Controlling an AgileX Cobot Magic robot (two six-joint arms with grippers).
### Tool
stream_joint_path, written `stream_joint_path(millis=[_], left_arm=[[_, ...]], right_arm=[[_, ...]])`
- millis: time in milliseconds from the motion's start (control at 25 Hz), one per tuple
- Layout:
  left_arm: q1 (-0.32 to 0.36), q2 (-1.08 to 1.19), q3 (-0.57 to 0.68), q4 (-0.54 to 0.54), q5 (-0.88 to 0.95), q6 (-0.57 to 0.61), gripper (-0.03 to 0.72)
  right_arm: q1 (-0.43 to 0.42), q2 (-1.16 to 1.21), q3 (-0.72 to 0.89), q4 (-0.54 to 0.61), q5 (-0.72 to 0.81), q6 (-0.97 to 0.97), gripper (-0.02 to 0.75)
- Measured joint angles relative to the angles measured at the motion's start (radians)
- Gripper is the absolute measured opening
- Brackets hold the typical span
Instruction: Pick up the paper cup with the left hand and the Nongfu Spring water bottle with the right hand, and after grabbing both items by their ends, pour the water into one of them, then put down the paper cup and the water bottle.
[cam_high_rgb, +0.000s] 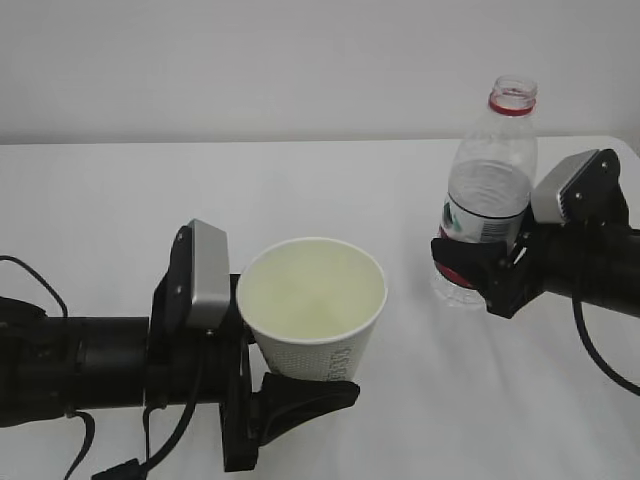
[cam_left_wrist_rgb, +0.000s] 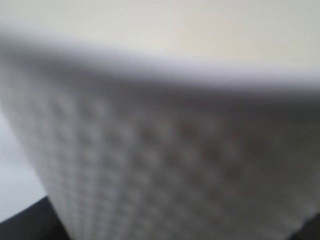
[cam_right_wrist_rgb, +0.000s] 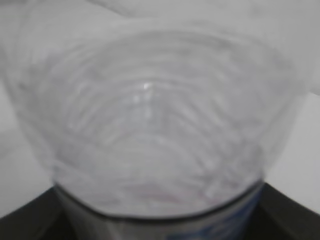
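Note:
The white paper cup (cam_high_rgb: 318, 318) stands upright with its cream inside showing, and my left gripper (cam_high_rgb: 300, 383) is shut on its lower end. In the left wrist view the cup's ribbed wall (cam_left_wrist_rgb: 160, 150) fills the frame, blurred. The clear Nongfu Spring water bottle (cam_high_rgb: 492, 170) stands upright with no cap and a red neck ring. My right gripper (cam_high_rgb: 482, 268) is shut on its lower part at the red-and-white label. Up close the bottle (cam_right_wrist_rgb: 155, 120) blocks the right wrist view. I cannot make out the water in either one. The cup and the bottle are well apart.
A white table (cam_high_rgb: 300, 190) runs back to a pale wall. Black cables (cam_high_rgb: 590, 340) trail from the right arm at the table's right edge. The left arm (cam_high_rgb: 80, 370) comes in low from the left.

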Motion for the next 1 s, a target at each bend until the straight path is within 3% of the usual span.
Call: stream_joint_path(millis=[520, 720, 1000], left_arm=[[-0.044, 0.000, 0.000, 0.022, 0.000, -0.017, 0.519], [-0.044, 0.000, 0.000, 0.037, 0.000, -0.019, 0.519], [-0.044, 0.000, 0.000, 0.039, 0.000, -0.021, 0.519]], right_arm=[[0.132, 0.000, -0.019, -0.018, 0.005, 0.002, 0.527], [0.170, -0.030, -0.068, -0.044, 0.076, -0.005, 0.527], [0.177, -0.048, -0.135, -0.106, 0.113, -0.014, 0.538]])
